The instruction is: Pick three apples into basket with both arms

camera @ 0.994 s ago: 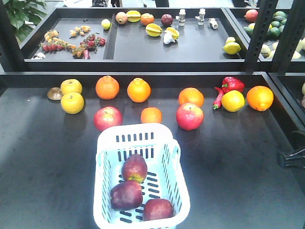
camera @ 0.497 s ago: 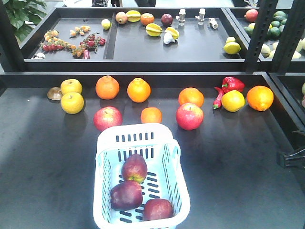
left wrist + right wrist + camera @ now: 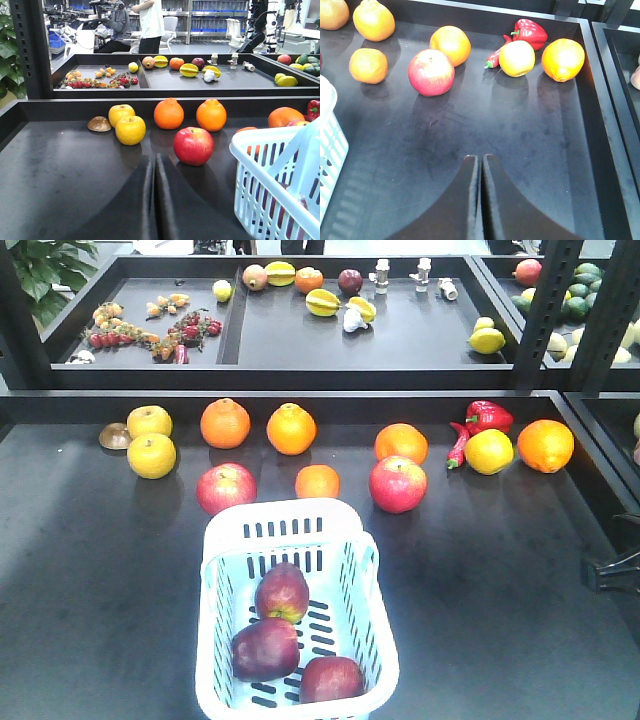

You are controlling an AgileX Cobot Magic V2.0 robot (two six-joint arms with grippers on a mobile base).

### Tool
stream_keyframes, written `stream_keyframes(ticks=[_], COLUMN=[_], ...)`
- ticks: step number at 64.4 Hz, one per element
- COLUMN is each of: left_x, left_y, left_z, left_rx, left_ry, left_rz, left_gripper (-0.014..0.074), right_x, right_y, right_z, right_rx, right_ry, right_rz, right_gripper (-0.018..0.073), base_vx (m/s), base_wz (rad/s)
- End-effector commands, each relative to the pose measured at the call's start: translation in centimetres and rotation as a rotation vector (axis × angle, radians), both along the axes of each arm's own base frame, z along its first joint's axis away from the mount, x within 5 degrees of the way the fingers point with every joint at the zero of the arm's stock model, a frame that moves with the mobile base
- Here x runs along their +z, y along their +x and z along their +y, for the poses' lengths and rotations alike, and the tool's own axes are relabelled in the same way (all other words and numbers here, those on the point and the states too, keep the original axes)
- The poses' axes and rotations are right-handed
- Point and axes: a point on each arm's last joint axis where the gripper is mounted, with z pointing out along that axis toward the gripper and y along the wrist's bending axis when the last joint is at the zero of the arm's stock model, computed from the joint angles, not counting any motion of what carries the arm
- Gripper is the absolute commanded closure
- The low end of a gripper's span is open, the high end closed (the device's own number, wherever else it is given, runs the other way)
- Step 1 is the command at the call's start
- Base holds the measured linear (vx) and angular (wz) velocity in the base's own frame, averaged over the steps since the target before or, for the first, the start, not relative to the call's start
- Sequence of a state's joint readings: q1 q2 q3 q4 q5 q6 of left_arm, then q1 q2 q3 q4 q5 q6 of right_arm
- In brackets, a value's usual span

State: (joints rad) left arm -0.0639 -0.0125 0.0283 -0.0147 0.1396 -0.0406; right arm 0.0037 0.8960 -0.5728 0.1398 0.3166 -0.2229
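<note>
On the dark counter [image 3: 90,620], three dark apples lie in the pale basket [image 3: 228,540] while both pincers are shut and empty.

At 6 o'clock in the front view, the basket holds one apple with a yellow-green patch [image 3: 282,592] toward its far end, a second dark apple [image 3: 265,649] at 7 o'clock from it and touching it, and a third apple [image 3: 331,678] toward the near right corner. Two yellow fruits [image 3: 151,440] lie at 10 o'clock from the basket, a pinkish-red apple [image 3: 226,488] just beyond its far left corner, another [image 3: 397,484] at 1 o'clock, with oranges [image 3: 226,423] behind them. The left pincer [image 3: 155,195] has its fingers pressed together, gripping nothing, the basket at 3 o'clock from it. The right pincer [image 3: 480,200] is likewise closed on nothing over bare counter, the basket's edge at 9 o'clock.
</note>
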Motion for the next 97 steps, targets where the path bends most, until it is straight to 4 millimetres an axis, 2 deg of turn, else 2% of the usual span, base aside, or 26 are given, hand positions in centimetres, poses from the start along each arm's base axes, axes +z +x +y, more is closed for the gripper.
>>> stream_keyframes(ticks=[1, 6, 11, 19, 27, 28, 40, 46, 55, 74, 97], left_x=[1.7, 1.7, 1.7, 1.7, 1.7, 1.7, 1.7, 1.7, 1.7, 1.7, 1.7], left_y=[-0.2, -0.2, -0.2, -0.2, -0.2, -0.2, -0.2, -0.2, -0.2, -0.2, -0.2], left_z=[0.0, 0.0, 0.0, 0.0, 0.0, 0.0, 0.0, 0.0, 0.0, 0.0, 0.0], left_rx=[-0.005, -0.005, -0.005, -0.005, -0.005, -0.005, -0.005, -0.005, -0.003, -0.003, -0.003], left_ry=[-0.018, -0.018, -0.018, -0.018, -0.018, -0.018, -0.018, -0.018, -0.018, -0.018, -0.018], left_rz=[-0.114, -0.114, -0.114, -0.114, -0.114, -0.114, -0.114, -0.114, -0.114, -0.114, -0.114], left_gripper=[0.0603, 0.0603, 0.0603, 0.0603, 0.0603, 0.0603, 0.0603, 0.0603, 0.0603, 0.0603, 0.0603], right_x=[1.6, 1.8, 2.3, 1.0, -2.2, -3.1, -7.8, -9.0, -8.7, -8.1, -8.1], right_y=[0.3, -0.5, -2.6, -5.9, -9.0, -9.3, -11.6, -12.2, -12.4, -12.4, -12.4], right_z=[-0.2, -0.2, -0.3, -0.4, -0.4, -0.4, -0.4, -0.5, -0.5, -0.5, -0.5], right_rx=[-0.012, -0.009, -0.012, -0.03, -0.053, -0.055, -0.061, -0.062, -0.05, -0.06, -0.066], right_ry=[-0.009, -0.021, -0.034, -0.03, 0.021, 0.028, 0.041, 0.044, -0.008, 0.039, 0.056], right_rz=[-0.104, -0.134, -0.23, -0.375, -0.449, -0.444, -0.487, -0.501, -0.541, -0.609, -0.607], right_gripper=[0.0568, 0.0568, 0.0568, 0.0568, 0.0568, 0.0568, 0.0568, 0.0568, 0.0568, 0.0568, 0.0568], base_vx=[0.0, 0.0, 0.0, 0.0, 0.0, 0.0, 0.0, 0.0, 0.0, 0.0, 0.0], base_wz=[0.0, 0.0, 0.0, 0.0, 0.0, 0.0, 0.0, 0.0, 0.0, 0.0, 0.0])
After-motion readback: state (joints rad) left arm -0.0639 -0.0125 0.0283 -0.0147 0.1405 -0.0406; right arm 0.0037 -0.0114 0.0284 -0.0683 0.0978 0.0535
